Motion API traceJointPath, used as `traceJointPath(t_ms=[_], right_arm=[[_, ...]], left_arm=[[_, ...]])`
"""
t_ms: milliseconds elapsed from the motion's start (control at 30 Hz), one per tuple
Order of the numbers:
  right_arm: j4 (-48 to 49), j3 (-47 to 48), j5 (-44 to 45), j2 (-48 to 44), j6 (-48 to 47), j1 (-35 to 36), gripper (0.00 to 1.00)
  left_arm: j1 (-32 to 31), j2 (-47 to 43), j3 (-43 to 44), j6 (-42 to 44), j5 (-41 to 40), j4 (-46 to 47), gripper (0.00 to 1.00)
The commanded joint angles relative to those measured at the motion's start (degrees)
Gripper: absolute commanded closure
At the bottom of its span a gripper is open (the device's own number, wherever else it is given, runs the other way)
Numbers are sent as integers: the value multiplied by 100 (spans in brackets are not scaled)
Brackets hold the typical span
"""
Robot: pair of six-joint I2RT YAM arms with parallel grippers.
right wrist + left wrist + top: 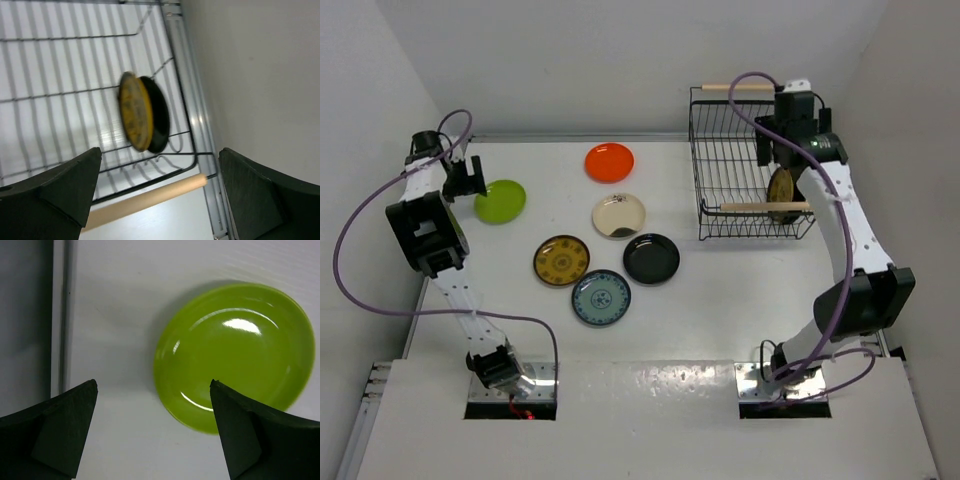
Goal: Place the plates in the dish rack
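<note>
At the table's two far corners, both pincers are spread wide and hold nothing.
Right gripper (159,156) hangs over the dish rack (725,165) with its fingers apart; below it, near the rack's right wall and just behind the near wooden handle (760,207), a rack plate (135,112) stands on edge with a yellow patterned face and black behind it — one plate or two, I cannot tell. Left gripper (152,385) hovers with jaws parted over the left edge of the lime green plate (500,201), which lies flat on the table (740,300). Orange-red plate (609,162), cream plate (618,215), yellow-brown plate (561,260), black plate (651,258) and blue-grey plate (601,298) lie flat mid-table, outside the rack.
</note>
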Motion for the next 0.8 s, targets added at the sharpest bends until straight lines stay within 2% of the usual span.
traceJointPath(t_ms=[0, 167, 300, 333, 400, 433, 467, 500, 633, 767], right_arm=[[245, -406, -113, -167, 80, 412, 0], [263, -618, -184, -317, 133, 895, 0], [420, -662, -87, -405, -77, 1229, 0], [473, -662, -70, -431, -113, 1282, 0], [649, -697, -26, -466, -218, 1422, 0], [684, -697, -52, -510, -245, 1441, 0], [737, -706, -87, -510, -237, 1493, 0], [798, -714, -113, -528, -236, 1546, 0], [834, -653, -683, -484, -315, 1774, 0], [711, -592, -1852, -370, -324, 2160, 0]], left_arm=[[-57, 482, 553, -416, -134, 241, 1], [-4, 959, 712, -478, 312, 241, 4], [-4, 1091, 458, -478, 953, 92, 29], [-4, 1091, 457, -417, 1068, 39, 41], [-4, 1091, 299, -337, 1148, -84, 58], [48, 1091, 299, -268, 1200, -85, 84], [49, 1091, 299, -267, 1201, -137, 96], [127, 1039, 299, -267, 1253, -137, 100], [338, 749, 352, -328, 1876, -251, 100], [339, 40, 475, -57, 3149, -313, 100]])
